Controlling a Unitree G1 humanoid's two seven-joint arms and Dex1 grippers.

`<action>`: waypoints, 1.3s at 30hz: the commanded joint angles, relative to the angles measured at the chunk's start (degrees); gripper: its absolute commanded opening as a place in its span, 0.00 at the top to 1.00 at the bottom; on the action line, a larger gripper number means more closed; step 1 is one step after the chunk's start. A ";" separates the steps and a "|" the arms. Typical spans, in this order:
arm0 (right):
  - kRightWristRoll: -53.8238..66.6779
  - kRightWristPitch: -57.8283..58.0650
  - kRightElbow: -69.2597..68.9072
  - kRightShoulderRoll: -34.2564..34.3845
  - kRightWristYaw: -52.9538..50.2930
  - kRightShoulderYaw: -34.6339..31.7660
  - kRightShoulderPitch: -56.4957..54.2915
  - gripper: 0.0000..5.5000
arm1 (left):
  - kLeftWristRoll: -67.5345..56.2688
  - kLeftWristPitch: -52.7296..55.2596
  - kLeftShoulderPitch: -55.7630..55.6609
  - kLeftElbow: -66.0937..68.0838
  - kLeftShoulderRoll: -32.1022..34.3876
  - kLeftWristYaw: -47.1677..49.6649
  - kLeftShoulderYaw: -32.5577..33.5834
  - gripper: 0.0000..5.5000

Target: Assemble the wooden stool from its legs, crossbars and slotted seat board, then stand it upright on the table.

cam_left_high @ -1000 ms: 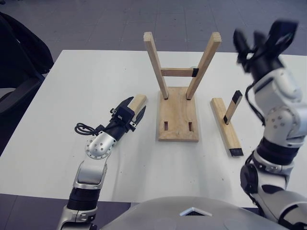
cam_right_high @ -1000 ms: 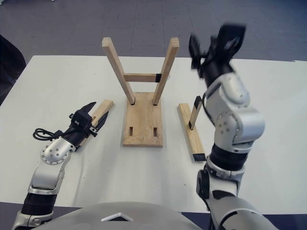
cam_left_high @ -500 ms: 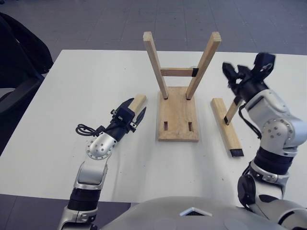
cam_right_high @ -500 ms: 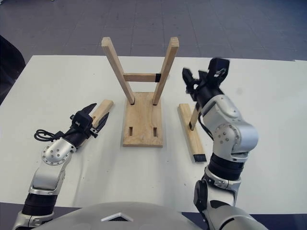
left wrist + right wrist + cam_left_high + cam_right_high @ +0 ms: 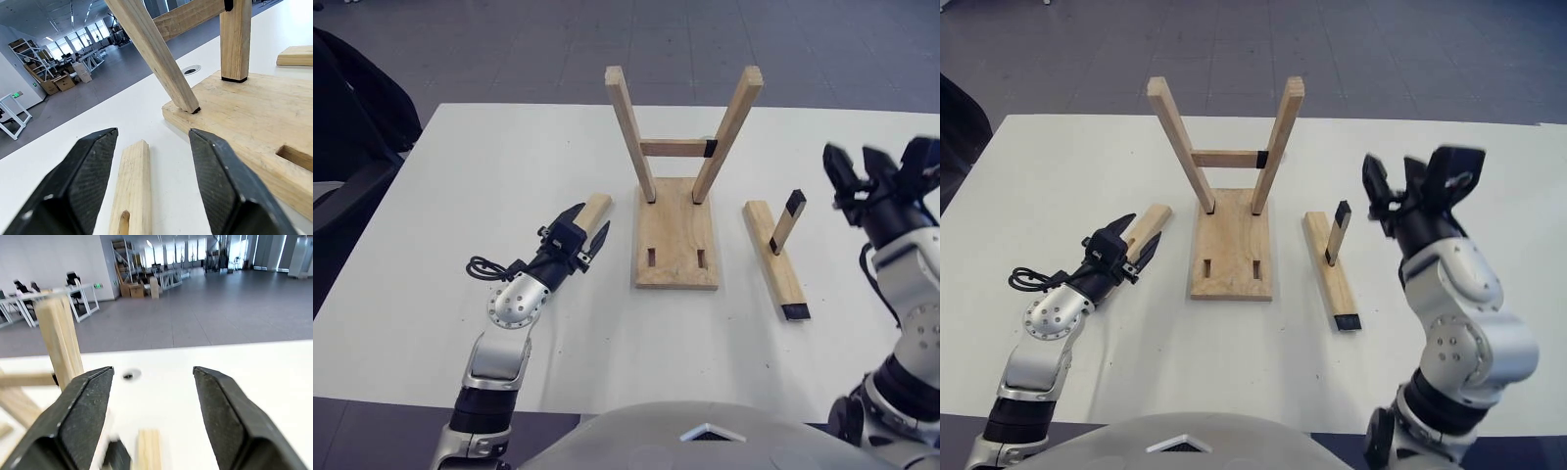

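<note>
Now the open left end effector [image 5: 590, 220] sits around the loose pale wooden leg [image 5: 595, 207], left of the slotted wooden seat board [image 5: 676, 257]. The right end effector [image 5: 878, 168] hangs open on the right. Next, I think: lower the right end effector to the wooden piece with the upright stick.

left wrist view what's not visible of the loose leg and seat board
Loose leg: near end and part of its slot cut by the edge.
Seat board: runs past the edge, one slot partly cut.
Left eye view: left gripper hides the leg's near end.
</note>
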 commanded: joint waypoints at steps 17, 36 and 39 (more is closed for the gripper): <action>-13.35 -17.70 9.01 -5.25 15.45 12.61 27.28 0.46 | 0.16 -0.57 0.54 0.98 0.67 -0.46 -0.02 0.51; -19.47 -9.67 12.41 -3.69 7.92 16.52 22.42 0.63 | 0.10 -0.76 -0.46 1.57 0.59 -0.30 0.03 0.51; -16.41 -10.66 13.30 -0.33 6.67 12.98 16.06 0.63 | -1.41 0.05 -1.03 1.31 0.32 -0.65 0.76 0.51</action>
